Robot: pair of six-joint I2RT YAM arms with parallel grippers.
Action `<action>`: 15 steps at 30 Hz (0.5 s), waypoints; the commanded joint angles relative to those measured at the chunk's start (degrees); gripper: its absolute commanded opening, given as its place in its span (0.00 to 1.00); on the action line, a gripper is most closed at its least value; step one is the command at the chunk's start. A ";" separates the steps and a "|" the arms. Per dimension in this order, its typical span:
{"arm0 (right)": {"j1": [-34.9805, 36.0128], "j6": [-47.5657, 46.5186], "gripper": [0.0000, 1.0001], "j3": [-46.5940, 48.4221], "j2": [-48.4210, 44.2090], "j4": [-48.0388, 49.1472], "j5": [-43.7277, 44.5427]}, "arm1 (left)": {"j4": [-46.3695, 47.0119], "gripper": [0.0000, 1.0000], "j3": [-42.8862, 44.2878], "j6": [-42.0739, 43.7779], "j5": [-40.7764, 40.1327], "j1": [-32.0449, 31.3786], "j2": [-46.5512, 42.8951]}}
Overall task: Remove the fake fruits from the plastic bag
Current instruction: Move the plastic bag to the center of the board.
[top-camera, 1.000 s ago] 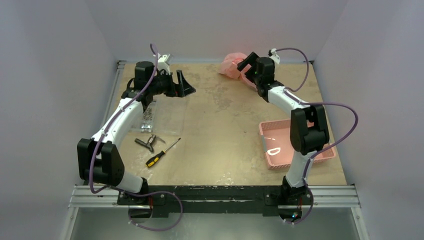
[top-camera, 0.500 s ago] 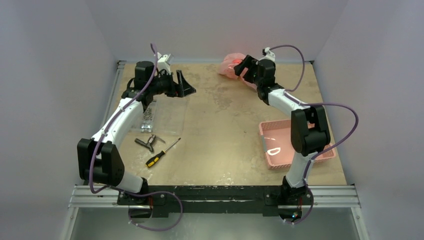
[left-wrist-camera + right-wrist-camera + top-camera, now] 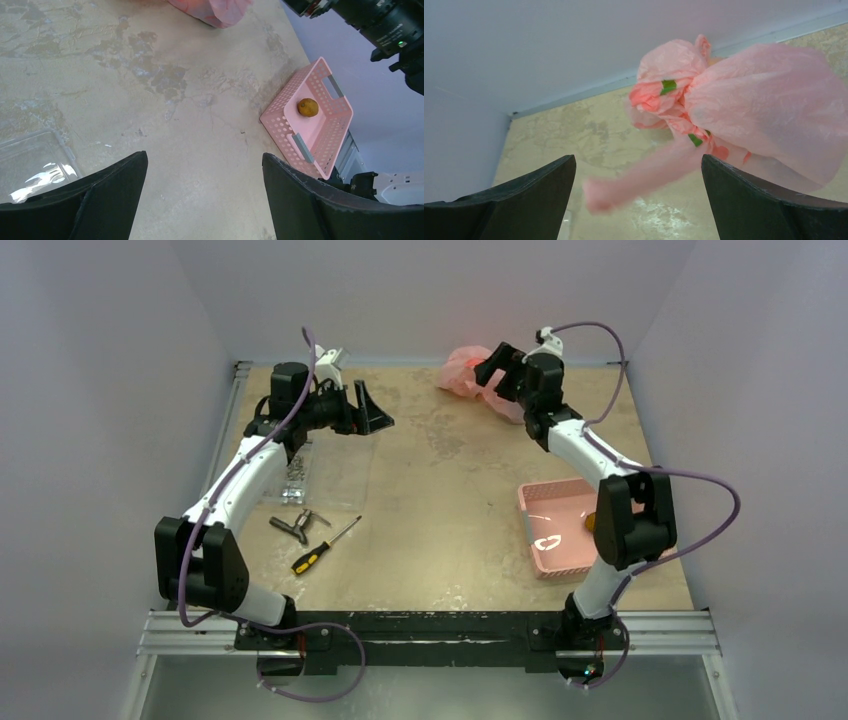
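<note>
**Operator:** Where is the bag?

**Spotter:** You have the plastic bag (image 3: 463, 371) at the far edge of the table (image 3: 440, 490), right of centre and close to the back wall. It is bunched up and crinkled. In your right wrist view, red and green patches show through the pink film, but I cannot tell you which fruits they are.

**Operator:** And my right side?

**Spotter:** Your right gripper (image 3: 497, 365) is at the bag, facing it, with the jaws spread wide and closed on nothing. One of the bag's loop handles (image 3: 644, 177) reaches towards the camera through the gap between the fingers. It is blurred there, so I cannot tell you whether it touches either finger.

**Operator:** The left?

**Spotter:** Your left gripper (image 3: 368, 410) hangs over the far left part of the table, well away from the bag. Its jaws are also wide apart, with only bare tabletop between them. A clear plastic box (image 3: 296, 475) lies just beside that arm.

**Operator:** Is anything out of the bag?

**Spotter:** You have one yellow-orange fruit (image 3: 308, 107) lying in the pink basket (image 3: 545, 502) on the right side of the table, well apart from the bag. A screwdriver (image 3: 325, 545) and a small metal tool (image 3: 298, 526) lie near the front left.
</note>
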 commanded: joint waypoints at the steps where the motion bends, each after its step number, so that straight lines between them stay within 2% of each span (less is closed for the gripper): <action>1: -1.43 9.19 0.99 -0.58 -5.76 0.21 -1.19 | 0.85 0.86 2.07 0.92 0.63 -0.64 0.10; 6: -2.08 17.91 0.99 2.72 -3.29 -4.39 4.58 | -0.55 0.87 2.11 2.59 -0.80 -1.96 0.15; 9: -2.11 18.01 0.99 7.14 0.70 -9.25 4.24 | -1.84 0.87 2.41 4.20 -2.18 -3.03 0.41; 13: -1.94 16.30 0.94 8.71 4.20 -10.54 3.08 | -2.87 0.86 3.06 4.54 -2.38 -3.58 1.43; 14: -1.90 15.90 0.90 9.10 4.80 -12.34 3.47 | -2.95 0.86 3.21 4.55 -2.38 -3.64 1.71; 15: -2.01 15.05 0.83 9.01 5.17 -12.84 3.60 | -3.05 0.86 3.34 4.50 -2.40 -3.67 1.94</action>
